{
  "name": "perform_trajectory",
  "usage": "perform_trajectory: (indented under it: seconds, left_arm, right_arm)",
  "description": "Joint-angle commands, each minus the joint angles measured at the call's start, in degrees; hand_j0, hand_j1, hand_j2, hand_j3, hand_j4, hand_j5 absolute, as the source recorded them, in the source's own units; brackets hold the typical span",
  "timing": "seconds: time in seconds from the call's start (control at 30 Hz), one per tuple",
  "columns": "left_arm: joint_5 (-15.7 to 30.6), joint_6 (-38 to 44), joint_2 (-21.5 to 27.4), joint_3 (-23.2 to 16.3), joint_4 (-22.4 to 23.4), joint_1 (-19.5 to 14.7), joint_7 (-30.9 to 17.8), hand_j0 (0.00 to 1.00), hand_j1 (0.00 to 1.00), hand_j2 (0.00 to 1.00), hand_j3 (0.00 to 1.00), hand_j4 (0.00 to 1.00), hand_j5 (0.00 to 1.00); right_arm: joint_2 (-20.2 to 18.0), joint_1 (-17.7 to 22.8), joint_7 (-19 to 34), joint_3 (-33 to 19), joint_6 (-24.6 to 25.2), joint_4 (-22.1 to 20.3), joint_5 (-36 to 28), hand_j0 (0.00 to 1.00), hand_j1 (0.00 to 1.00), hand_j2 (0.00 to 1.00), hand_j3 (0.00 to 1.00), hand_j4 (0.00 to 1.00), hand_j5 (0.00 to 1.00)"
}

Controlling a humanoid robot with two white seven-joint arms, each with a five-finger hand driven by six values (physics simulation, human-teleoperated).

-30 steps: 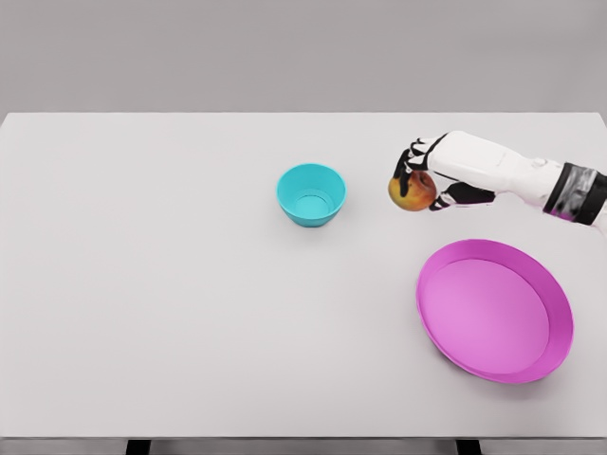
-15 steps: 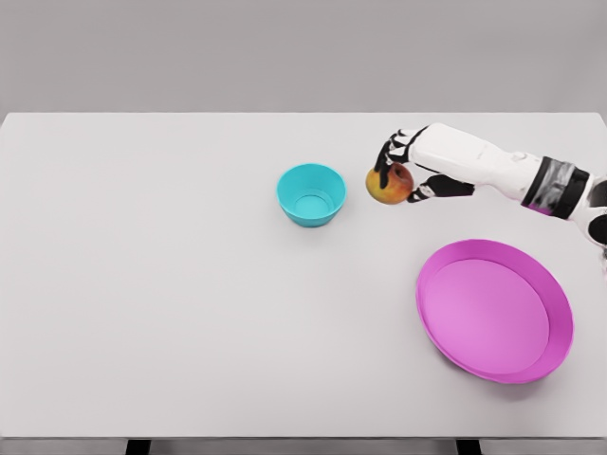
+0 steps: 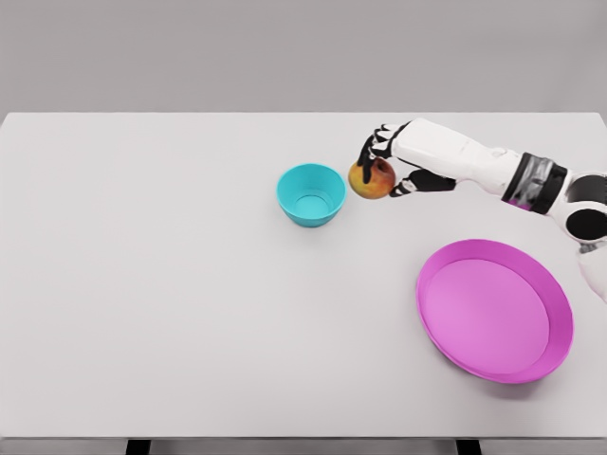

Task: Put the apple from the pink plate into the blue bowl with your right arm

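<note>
Nearest item: pink plate (image 3: 560,327), low on my right, bare of fruit, its rim whole and in full view. Next, table (image 3: 152,303), white, carrying the plate and bowl, well apart from each other. Further back: blue bowl (image 3: 311,193), upright, hollow showing no contents. Just beside its right rim: apple (image 3: 371,179), red and yellow, clasped in my right hand (image 3: 384,163), dark fingers (image 3: 369,152) curled over its top and the thumb side tucked beneath. The apple appears to hang beside the bowl's mouth, not over it. Risks, as I judge them: letting go here would drop the apple on the table beside the bowl, where it would likely roll; coming in low could knock the light bowl sideways or tip it; a narrow mouth leaves little room, so an off-centre release could bounce the apple off the rim. Hard to make out: how high the apple sits above the table, how much of its underside my fingers cover, and the far side of the grip. My forearm runs off the right edge; my left arm does not show.
</note>
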Motion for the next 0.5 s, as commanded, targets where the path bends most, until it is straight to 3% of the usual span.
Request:
perform_trajectory:
  seconds: [0.0,0.47]
  left_arm:
    - [0.0,-0.01,0.0,0.0,-0.01,0.0,-0.01,1.0,1.0,1.0,1.0,1.0,1.0]
    - [0.0,-0.01,0.0,0.0,-0.01,0.0,-0.01,1.0,1.0,1.0,1.0,1.0,1.0]
  right_arm:
    - [0.65,0.0,-0.03,-0.03,0.15,0.35,-0.21,0.38,0.38,0.38,0.38,0.38,0.38]
    - [3.63,-1.76,-0.03,1.11,0.15,2.46,1.29,0.38,0.38,0.38,0.38,0.38,0.38]
